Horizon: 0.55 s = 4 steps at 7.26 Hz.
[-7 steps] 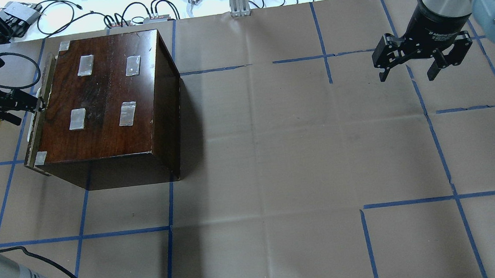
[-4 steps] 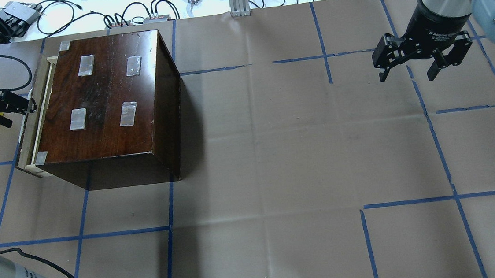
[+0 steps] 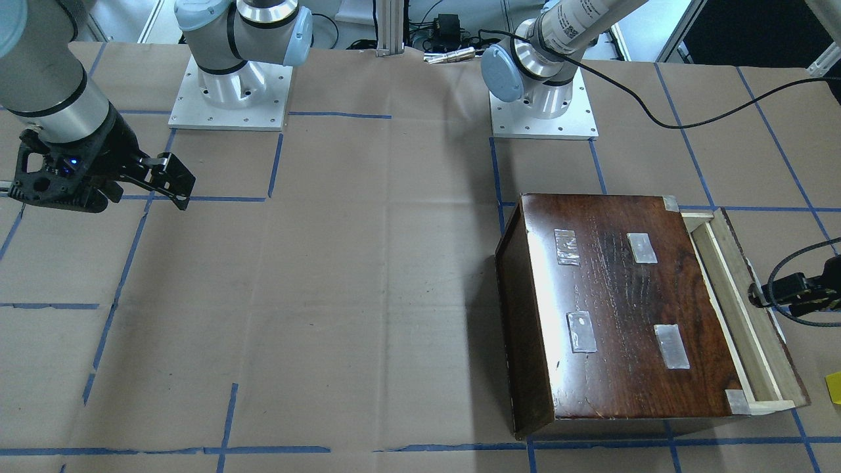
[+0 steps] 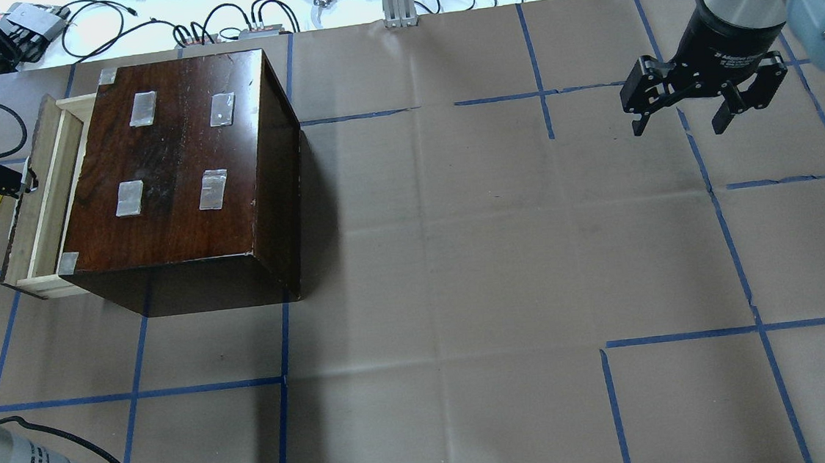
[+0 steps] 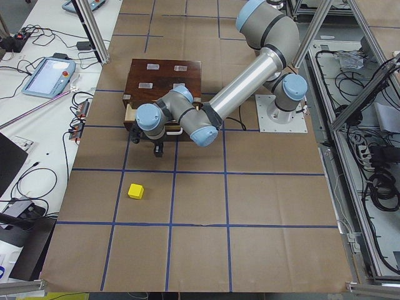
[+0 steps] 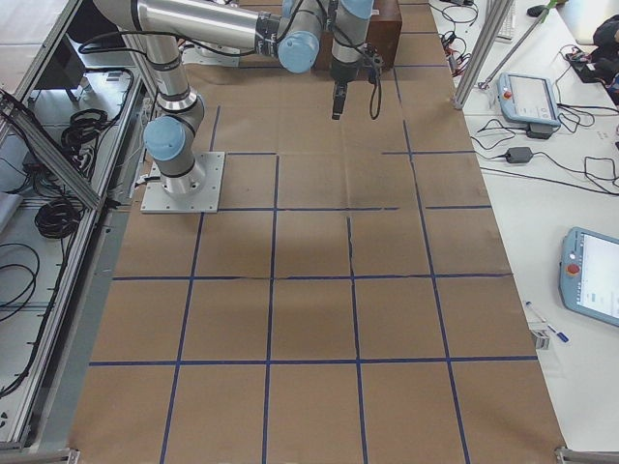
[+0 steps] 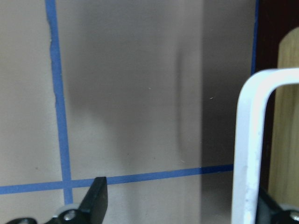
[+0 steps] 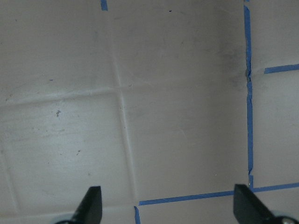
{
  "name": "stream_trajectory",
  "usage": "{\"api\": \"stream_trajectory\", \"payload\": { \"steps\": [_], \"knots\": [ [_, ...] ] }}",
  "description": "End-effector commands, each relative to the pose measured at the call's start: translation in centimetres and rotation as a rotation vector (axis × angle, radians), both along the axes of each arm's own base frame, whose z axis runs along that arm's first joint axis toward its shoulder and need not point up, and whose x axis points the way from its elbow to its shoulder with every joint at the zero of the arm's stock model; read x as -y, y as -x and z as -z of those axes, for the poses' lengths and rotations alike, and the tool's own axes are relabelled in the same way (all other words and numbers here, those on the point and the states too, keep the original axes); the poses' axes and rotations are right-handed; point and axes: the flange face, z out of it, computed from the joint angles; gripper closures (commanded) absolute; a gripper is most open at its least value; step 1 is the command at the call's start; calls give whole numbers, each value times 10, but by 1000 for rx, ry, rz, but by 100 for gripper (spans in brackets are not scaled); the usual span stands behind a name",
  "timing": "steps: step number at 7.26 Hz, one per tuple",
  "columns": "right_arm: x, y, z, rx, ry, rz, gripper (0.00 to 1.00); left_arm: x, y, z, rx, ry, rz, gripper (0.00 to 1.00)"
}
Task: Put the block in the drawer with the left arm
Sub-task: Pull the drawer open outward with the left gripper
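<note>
The drawer [image 4: 43, 209] is now standing further out of the dark wooden box [image 4: 178, 154] than a second ago. The left gripper [image 4: 6, 188] is sitting further toward the table's left end, having drawn the drawer along with it. The box itself is keeping its place.

That gripper's jaws are standing wide apart and are clamping nothing. In the wrist view, one finger [image 7: 273, 210] is hooking in behind the white handle [image 7: 250, 140] rather than pinching it. This is probably the weakest point: with only a hook, the finger is liable to slide off the handle if the pull is angling sideways or lifting.

The block [image 5: 135, 191] is lying on the brown paper of the table [image 4: 459, 257]. It is outside the drawer and apart from the left gripper, but on the side toward which the gripper is pulling. If the pull is carrying on in that line, the gripper or the drawer front could nudge the block out of an easy grasp.

Pulling too far is another risk, since the tray could tip or come out of the box altogether. Stopping too early is leaving only a narrow slot, where the block could catch on the box's top edge.

The right gripper [image 4: 680, 126] is hanging open and empty, well away at the other end.
</note>
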Motion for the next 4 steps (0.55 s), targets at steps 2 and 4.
{"api": "stream_trajectory", "payload": {
  "steps": [2, 4],
  "knots": [
    [0, 0, 0, 0, 1, 0, 0, 2, -24, 0, 11, 22, 35, 2],
    [0, 0, 0, 0, 0, 0, 0, -5, -37, 0, 27, 12, 34, 2]
  ]
}}
